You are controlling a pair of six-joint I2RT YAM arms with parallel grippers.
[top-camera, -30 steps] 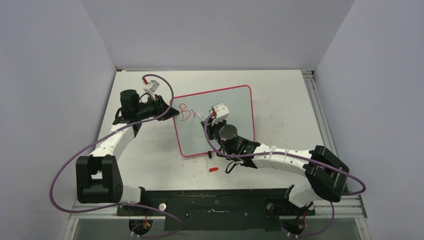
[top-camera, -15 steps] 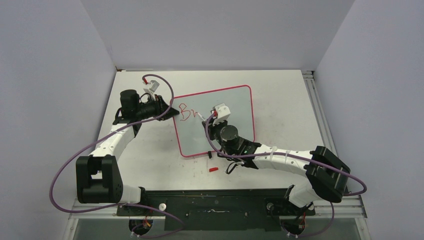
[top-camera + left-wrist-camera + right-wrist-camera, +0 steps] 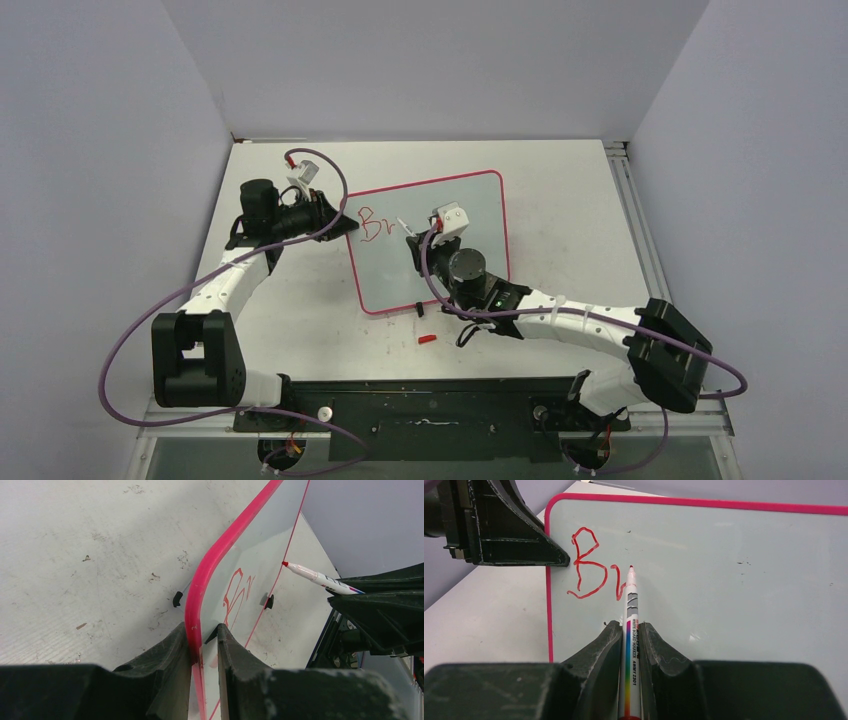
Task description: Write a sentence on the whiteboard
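Note:
The whiteboard [image 3: 450, 235] with its pink-red frame stands tilted on the table. Of the sentence only red letters "Br" [image 3: 372, 224] show near its upper left corner; they also show in the right wrist view [image 3: 594, 575] and the left wrist view [image 3: 237, 592]. My left gripper [image 3: 340, 222] is shut on the board's left frame edge [image 3: 200, 600]. My right gripper [image 3: 425, 240] is shut on a white marker [image 3: 630, 630] with a rainbow stripe. Its red tip [image 3: 631, 568] stands just right of the "r", over the board face.
A red marker cap [image 3: 427, 340] lies on the table in front of the board's near edge. The table surface [image 3: 570, 210] extends to the right of the board, with a metal rail [image 3: 632, 215] along the right side.
My right gripper with the marker has lifted slightly off the board. The second letter now reads as a fuller "r". The left arm has not moved.

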